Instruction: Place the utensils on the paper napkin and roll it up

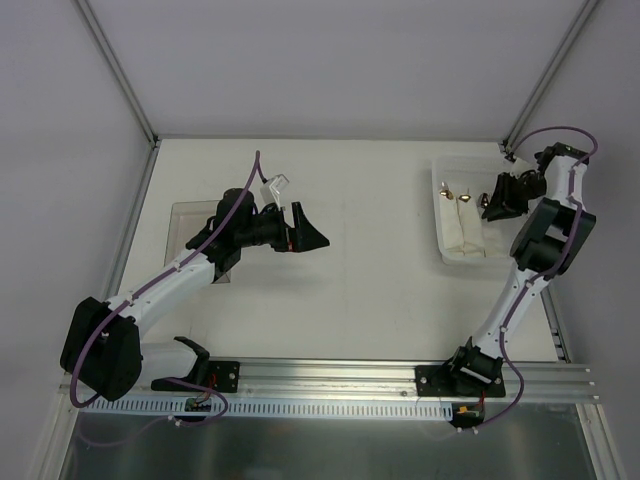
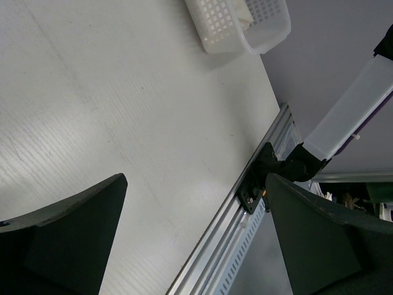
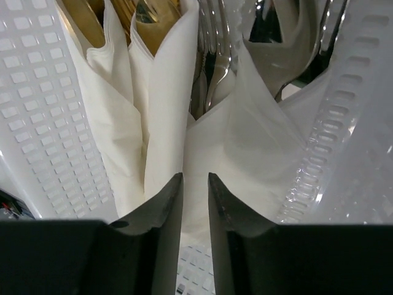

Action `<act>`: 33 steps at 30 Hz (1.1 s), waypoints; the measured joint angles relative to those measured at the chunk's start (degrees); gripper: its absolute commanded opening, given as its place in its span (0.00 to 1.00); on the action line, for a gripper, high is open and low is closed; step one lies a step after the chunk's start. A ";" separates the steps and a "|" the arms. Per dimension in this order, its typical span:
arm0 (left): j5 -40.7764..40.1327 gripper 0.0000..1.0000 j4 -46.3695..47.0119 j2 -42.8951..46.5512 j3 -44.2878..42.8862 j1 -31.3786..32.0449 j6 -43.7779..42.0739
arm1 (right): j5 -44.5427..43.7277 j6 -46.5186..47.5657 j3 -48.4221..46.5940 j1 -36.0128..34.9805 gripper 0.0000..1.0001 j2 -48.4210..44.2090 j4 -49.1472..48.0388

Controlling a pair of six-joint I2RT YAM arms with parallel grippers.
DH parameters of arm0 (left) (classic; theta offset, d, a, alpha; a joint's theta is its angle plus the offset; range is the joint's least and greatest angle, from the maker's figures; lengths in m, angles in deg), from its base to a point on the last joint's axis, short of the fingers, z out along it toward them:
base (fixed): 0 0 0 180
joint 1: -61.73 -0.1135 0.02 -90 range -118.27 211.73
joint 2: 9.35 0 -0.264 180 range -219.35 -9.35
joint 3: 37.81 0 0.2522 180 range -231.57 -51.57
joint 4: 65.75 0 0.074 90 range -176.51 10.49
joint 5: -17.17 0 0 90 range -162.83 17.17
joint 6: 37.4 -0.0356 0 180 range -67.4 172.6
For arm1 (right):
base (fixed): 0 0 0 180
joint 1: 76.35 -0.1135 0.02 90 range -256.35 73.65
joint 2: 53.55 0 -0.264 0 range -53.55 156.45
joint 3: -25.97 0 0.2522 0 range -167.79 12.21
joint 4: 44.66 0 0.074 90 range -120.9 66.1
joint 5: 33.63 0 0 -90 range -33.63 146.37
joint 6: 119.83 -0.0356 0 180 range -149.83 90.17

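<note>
1. Grey walls and slanted metal posts close round a white table (image 1: pixel 360 290) in the top view. A slotted metal rail (image 1: pixel 330 385) runs along its 6 o'clock edge.
2. At about 2 o'clock on the table stands a white basket (image 1: pixel 438 215). In it lie the utensils (image 1: pixel 447 189), gold heads showing, tucked into white napkins (image 1: pixel 470 235).
3. The right claw (image 1: pixel 497 197) sits at the basket's 3 o'clock side, just beside the gold heads.
4. At 9 o'clock a shallow clear tray (image 1: pixel 185 215) lies flat, partly under the left arm (image 1: pixel 170 275); what it holds I cannot tell. The left claw (image 1: pixel 310 235) hangs over bare table near the middle, well apart from the basket.
5. From the left wrist, the left claw (image 2: pixel 193 246) is released: its fingers (image 2: pixel 61 239) are spread wide with only bare table between them. The basket (image 2: pixel 212 24) shows at 12 o'clock and the rail (image 2: pixel 245 221) slants past at 4 o'clock.
6. The right wrist looks into the basket, with a white lattice wall (image 3: pixel 37 92) at 9 o'clock and a clear slotted wall (image 3: pixel 356 110) at 3 o'clock. Folded napkins (image 3: pixel 166 104) lie flat. Gold utensils (image 3: pixel 86 18) poke from the folds at 11 o'clock, and silver forks (image 3: pixel 215 67) lie between napkins at 12 o'clock.
7. The right claw (image 3: pixel 195 196) has its fingers (image 3: pixel 153 227) close together, a thin slit between them, tips at a napkin fold. Whether it is pinching the fold I cannot tell.
</note>
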 measured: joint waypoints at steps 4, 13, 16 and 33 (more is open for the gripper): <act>0.00 0.99 0.02 0.00 0.07 0.00 0.00 | 0.04 0.76 1.07 0.59 0.20 -0.59 -0.15; -0.02 0.99 0.17 0.00 0.94 0.00 0.04 | 2.67 2.36 3.50 0.81 0.17 -1.92 0.02; 0.00 0.99 0.22 0.00 0.98 0.00 0.09 | 4.42 2.75 4.28 0.96 0.15 -3.37 0.02; 0.00 0.99 0.85 0.00 1.01 0.00 0.24 | 9.60 3.87 7.58 2.38 0.14 -8.17 1.60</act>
